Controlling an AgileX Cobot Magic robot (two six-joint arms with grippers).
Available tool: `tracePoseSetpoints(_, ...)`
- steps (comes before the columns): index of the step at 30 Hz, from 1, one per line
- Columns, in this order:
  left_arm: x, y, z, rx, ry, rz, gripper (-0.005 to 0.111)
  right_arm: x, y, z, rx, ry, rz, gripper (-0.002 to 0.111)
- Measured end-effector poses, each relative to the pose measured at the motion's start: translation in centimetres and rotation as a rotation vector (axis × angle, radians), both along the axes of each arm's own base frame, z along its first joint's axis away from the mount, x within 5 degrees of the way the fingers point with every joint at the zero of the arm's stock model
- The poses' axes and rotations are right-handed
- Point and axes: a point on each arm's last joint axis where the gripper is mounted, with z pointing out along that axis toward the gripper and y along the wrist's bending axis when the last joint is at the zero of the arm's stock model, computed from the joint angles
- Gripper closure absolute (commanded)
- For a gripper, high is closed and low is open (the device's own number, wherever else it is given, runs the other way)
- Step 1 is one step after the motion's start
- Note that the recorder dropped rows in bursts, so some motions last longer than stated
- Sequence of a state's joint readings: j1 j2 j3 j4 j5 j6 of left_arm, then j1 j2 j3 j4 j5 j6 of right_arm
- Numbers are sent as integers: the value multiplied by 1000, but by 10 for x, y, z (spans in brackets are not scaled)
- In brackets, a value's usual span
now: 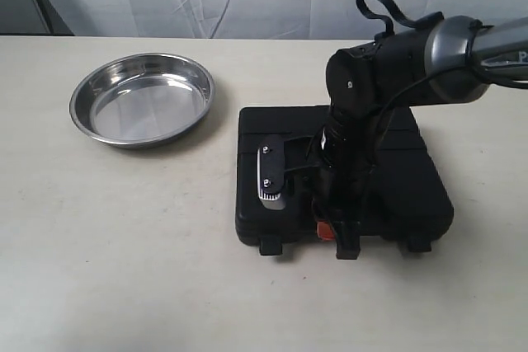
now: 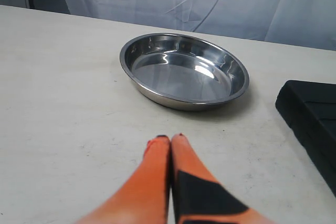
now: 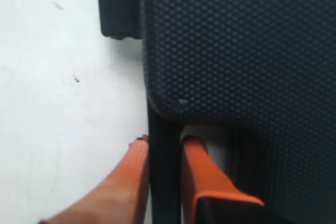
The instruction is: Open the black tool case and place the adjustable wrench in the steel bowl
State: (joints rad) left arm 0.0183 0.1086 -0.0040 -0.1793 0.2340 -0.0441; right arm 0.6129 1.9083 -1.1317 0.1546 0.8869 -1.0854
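The black tool case (image 1: 412,171) lies flat with its lid down, right of centre on the table, so the adjustable wrench is hidden. My right gripper (image 1: 334,232) reaches down over the case's front edge. In the right wrist view this gripper (image 3: 165,142) is shut on the case's handle bar (image 3: 164,182), with one orange finger outside it and one in the slot under the lid (image 3: 236,40). The steel bowl (image 1: 142,98) stands empty at the back left. My left gripper (image 2: 170,139) is shut on nothing, over bare table, with the bowl (image 2: 184,69) ahead of it.
Two clasps (image 1: 271,246) (image 1: 418,244) stick out from the case's front edge; one clasp (image 3: 118,6) shows in the right wrist view. A corner of the case (image 2: 312,114) enters the left wrist view. A white cloth hangs behind the table.
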Motion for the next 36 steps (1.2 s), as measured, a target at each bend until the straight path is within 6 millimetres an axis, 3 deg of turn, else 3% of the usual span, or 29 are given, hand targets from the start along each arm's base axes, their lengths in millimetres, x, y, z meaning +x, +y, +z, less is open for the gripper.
tracePoseSetpoints(10,0,0,0,0,0,0,107,-18,18,21,29,-49,36,109)
tracePoseSetpoints(22,0,0,0,0,0,0,107,-24,13,66,104,-180,42,109)
tracePoseSetpoints(36,0,0,0,-2,0,0,107,-22,12,67,91,-209,46,109)
